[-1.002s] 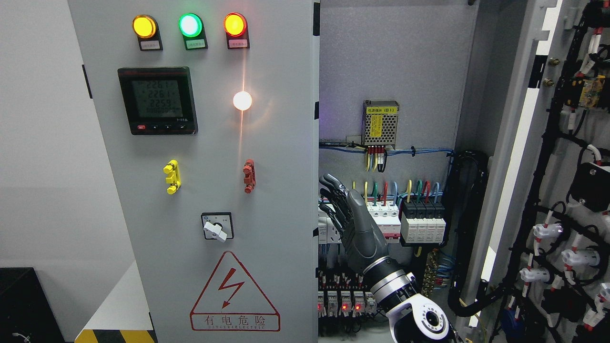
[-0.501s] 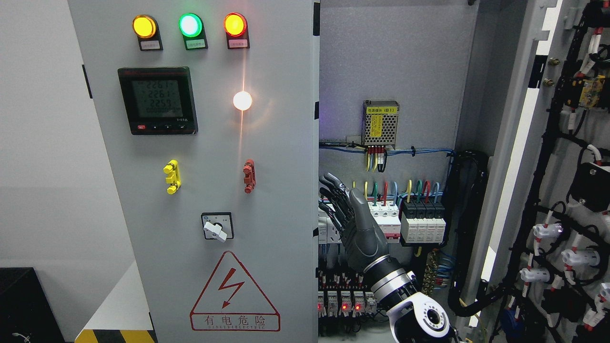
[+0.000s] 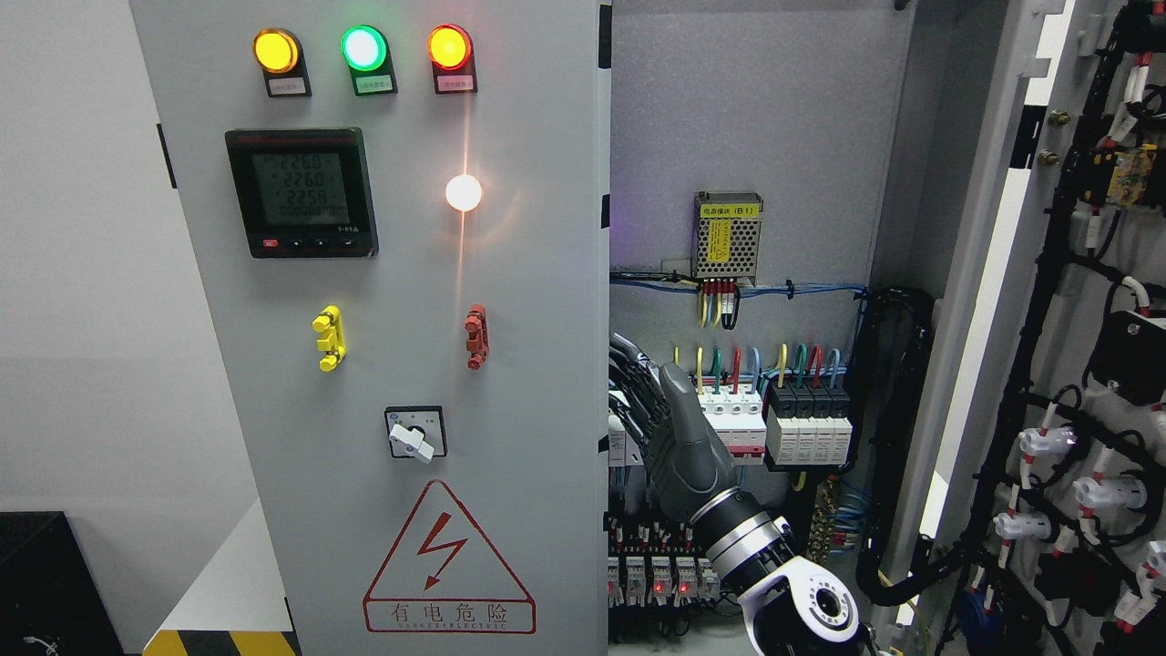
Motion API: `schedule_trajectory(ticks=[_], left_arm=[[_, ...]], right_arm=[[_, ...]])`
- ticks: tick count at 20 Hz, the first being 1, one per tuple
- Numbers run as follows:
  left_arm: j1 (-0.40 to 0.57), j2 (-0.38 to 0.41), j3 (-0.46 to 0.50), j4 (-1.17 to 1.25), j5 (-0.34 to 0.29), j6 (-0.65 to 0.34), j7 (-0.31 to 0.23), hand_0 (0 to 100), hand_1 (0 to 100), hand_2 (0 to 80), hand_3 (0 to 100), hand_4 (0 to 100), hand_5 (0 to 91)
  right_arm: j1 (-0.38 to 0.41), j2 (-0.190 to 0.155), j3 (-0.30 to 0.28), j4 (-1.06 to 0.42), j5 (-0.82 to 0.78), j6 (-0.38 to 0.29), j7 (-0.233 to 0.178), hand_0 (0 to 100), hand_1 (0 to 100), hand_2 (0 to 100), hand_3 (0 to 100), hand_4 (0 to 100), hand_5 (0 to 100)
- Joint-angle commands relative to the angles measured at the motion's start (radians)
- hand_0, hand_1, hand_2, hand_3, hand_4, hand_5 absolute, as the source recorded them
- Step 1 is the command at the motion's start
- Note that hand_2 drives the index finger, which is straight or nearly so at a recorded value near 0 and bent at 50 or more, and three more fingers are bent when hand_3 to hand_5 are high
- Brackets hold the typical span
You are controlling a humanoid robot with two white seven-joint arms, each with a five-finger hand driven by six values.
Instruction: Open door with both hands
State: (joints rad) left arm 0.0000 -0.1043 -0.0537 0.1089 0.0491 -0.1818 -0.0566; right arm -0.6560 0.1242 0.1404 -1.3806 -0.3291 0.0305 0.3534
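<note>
Cabinet (image 3: 756,109): grey electrical enclosure, interior exposed on the right half.
Inside, upper: perforated power supply (image 3: 727,235) with yellow label, mounted on back panel; blue wires just below it.
Inside, middle: row of breakers (image 3: 783,424) with coloured wires going into their tops.
Inside, lower: smaller modules (image 3: 658,576) with red lit indicators.
Left door (image 3: 392,364): closed, fills picture centre-left; free edge runs vertically at the middle of the picture.
Left door front: three lamps on top, yellow (image 3: 275,50), green (image 3: 363,46), red (image 3: 449,46); digital meter (image 3: 301,192); white lit lamp (image 3: 464,192); yellow handle (image 3: 329,338); red handle (image 3: 475,336); rotary switch (image 3: 415,432); warning triangle sticker (image 3: 448,565).
Right door (image 3: 1075,364): swung wide open at picture right, inner face covered in black cable looms and white connectors.
Right hand (image 3: 679,437): arm enters from lower right, wrist bent up, palm toward left door edge.
Fingers (image 3: 630,364): extended, slightly curled, close together, tips at or just behind left door's free edge; grip on edge not clear enough to tell.
Left hand: out of view.
</note>
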Motion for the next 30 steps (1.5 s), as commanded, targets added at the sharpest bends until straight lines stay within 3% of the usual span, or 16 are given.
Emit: schedule_trajectory(ticks=[1,30], left_arm=[[-0.003,0.0,0.0,0.0,0.0,-0.001,0.001,0,0,0.0,0,0,0.0],[-0.003,0.0,0.0,0.0,0.0,-0.001,0.001,0,0,0.0,0,0,0.0]], right_arm=[[-0.004,0.002,-0.008,-0.006,-0.001,0.003,0.001,19,0,0,0,0,0],[-0.004,-0.001,-0.005,-0.008,-0.002,-0.001,0.019,19,0,0,0,0,0]])
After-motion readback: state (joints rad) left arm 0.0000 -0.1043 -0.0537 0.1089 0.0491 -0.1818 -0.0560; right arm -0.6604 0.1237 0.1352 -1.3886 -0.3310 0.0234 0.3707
